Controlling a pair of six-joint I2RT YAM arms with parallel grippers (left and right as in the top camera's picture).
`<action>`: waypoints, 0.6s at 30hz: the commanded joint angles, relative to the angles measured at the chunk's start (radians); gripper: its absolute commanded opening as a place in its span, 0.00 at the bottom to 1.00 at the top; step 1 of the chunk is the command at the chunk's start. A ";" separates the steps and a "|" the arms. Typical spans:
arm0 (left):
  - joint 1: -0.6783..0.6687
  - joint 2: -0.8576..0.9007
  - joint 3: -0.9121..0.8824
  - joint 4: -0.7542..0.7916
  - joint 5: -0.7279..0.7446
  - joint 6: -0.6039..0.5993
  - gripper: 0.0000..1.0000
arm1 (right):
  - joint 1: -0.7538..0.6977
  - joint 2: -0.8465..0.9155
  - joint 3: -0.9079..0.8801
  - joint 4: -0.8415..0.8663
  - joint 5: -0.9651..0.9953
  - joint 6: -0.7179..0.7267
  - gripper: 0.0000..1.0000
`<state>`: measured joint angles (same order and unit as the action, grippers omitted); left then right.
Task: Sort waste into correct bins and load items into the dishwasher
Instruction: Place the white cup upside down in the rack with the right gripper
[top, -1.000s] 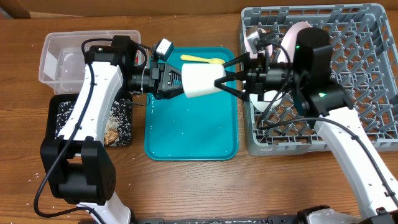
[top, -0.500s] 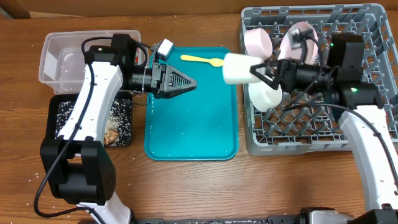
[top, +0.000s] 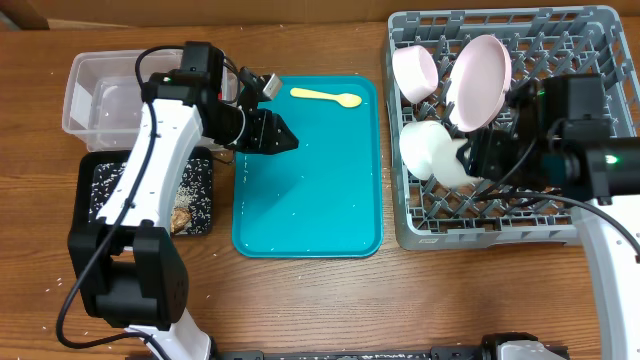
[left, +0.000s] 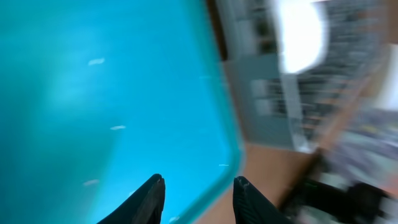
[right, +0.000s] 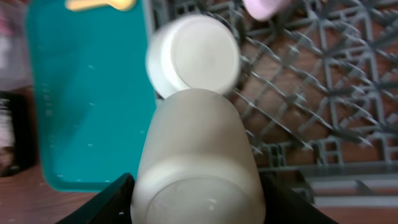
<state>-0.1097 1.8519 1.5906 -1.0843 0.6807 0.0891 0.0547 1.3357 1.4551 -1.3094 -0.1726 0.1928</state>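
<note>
My R gripper (right: 196, 190) moved cup (right: 196, 143) over rack (top: 580, 40), still clamped on it; my L gripper (left: 198, 183) pulled back, part-open, empty.

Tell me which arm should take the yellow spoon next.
Left. The left gripper hangs open and empty over the teal tray, nearer the yellow spoon; the right gripper holds the white cup over the dish rack.
</note>
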 joint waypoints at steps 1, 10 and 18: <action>-0.037 0.000 0.016 0.026 -0.273 -0.104 0.40 | 0.063 0.032 0.018 -0.037 0.188 0.074 0.33; -0.065 0.000 0.016 0.065 -0.385 -0.176 0.41 | 0.165 0.183 -0.018 -0.091 0.219 0.123 0.33; -0.066 0.000 0.016 0.068 -0.404 -0.176 0.41 | 0.226 0.249 -0.044 -0.043 0.194 0.134 0.39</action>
<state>-0.1707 1.8519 1.5906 -1.0195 0.3008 -0.0738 0.2646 1.5864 1.4117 -1.3636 0.0166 0.3073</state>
